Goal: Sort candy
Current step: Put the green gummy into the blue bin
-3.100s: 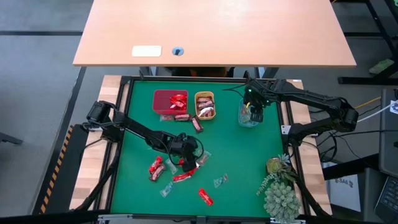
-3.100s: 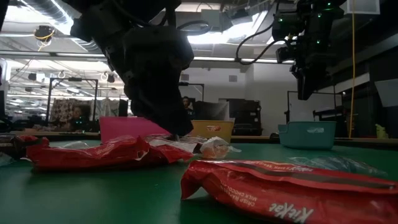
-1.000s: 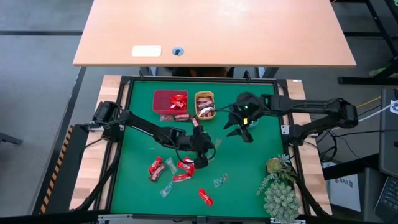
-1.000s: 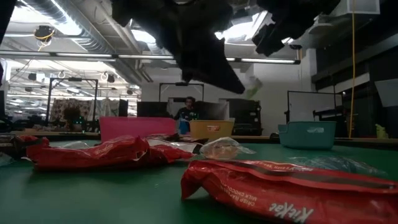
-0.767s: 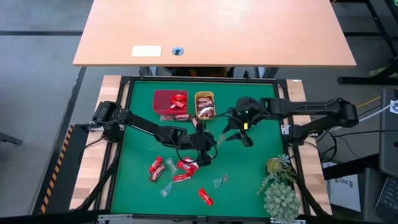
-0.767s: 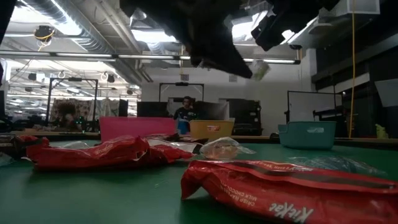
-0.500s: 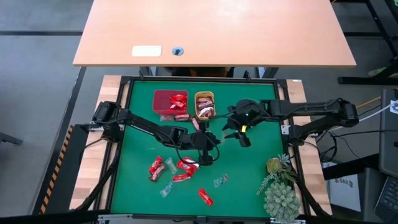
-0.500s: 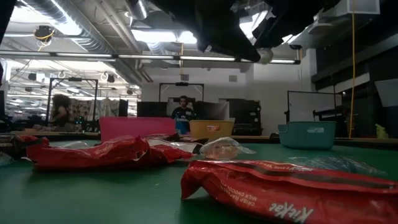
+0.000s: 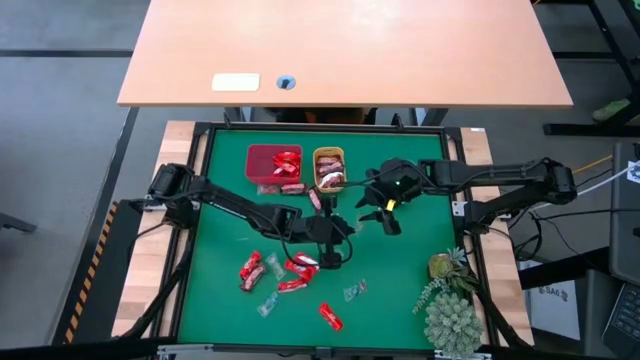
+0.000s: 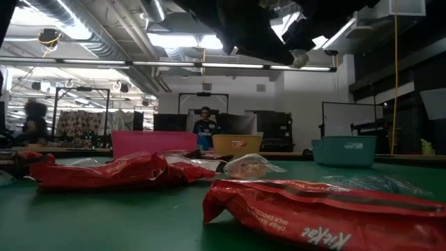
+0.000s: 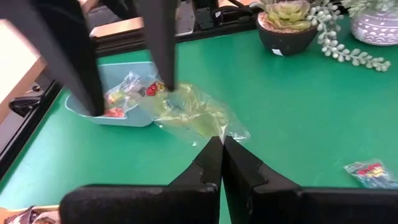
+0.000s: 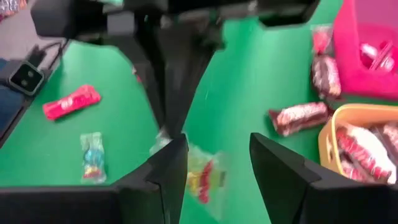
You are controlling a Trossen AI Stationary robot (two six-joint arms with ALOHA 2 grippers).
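Lifted off green mat since earlier | left gripper pinched tight on clear greenish crinkly candy, near teal tray | right gripper part open, empty, closing in | light, limp, slippery: grab free twisted end

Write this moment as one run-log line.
left gripper: shut on clear candy, above table | right gripper: open, facing it | stage: handover, not taken

Green worktop. Dark red tray, orange-yellow tray, pale teal tray. Shiny red candy wrappers, with white lettering in the low view. Brown-and-white bar wrapper. Clear greenish translucent wrapper with red and yellow flecks. Black left claw, black right claw. Pale green succulent in dark pot.
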